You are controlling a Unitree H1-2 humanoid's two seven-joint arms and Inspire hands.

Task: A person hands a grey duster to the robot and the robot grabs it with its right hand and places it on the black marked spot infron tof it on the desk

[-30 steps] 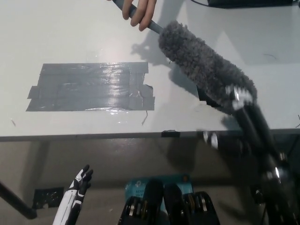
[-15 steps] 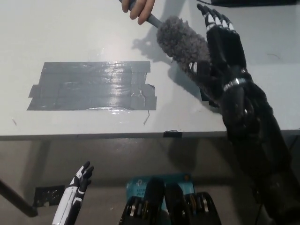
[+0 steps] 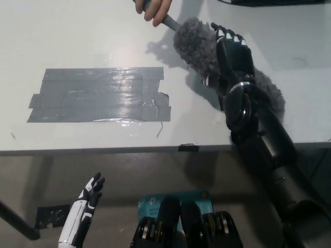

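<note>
Fluffy grey duster (image 3: 199, 45): held in the air above the far right part of the desk, head slanting from upper left to lower right; a further stretch of grey pile shows to the right of the black forearm. Its dark handle runs up to the top edge of the picture.
Person's hand (image 3: 155, 10): at the top edge, fingers wrapped round the handle; the duster has not been let go.
Black right hand (image 3: 232, 54): laid against the right side of the duster head, fingers pointing away from the robot and against the pile. How firmly they have closed, if at all, cannot be told.
White left hand (image 3: 89, 197): resting low at the lower left, below the desk edge, fingers spread, holding nothing.
Marked spot (image 3: 98, 95): a rectangle of dark glossy tape strips on the left half of the desk, bare, well apart from the duster.
Progress: handover under way, by my reading. Whether the grasp has been made cannot be told; release by the person, carry to the left and set-down all remain.
White desk (image 3: 77, 36): near edge runs across the middle of the view; a small dark tab (image 3: 188, 148) sits on that edge.
Open room: the surface between duster and tape shows nothing standing on it, so a leftward sweep looks unobstructed. The tape's near side lies close to the desk edge, leaving little margin there for the long head.
</note>
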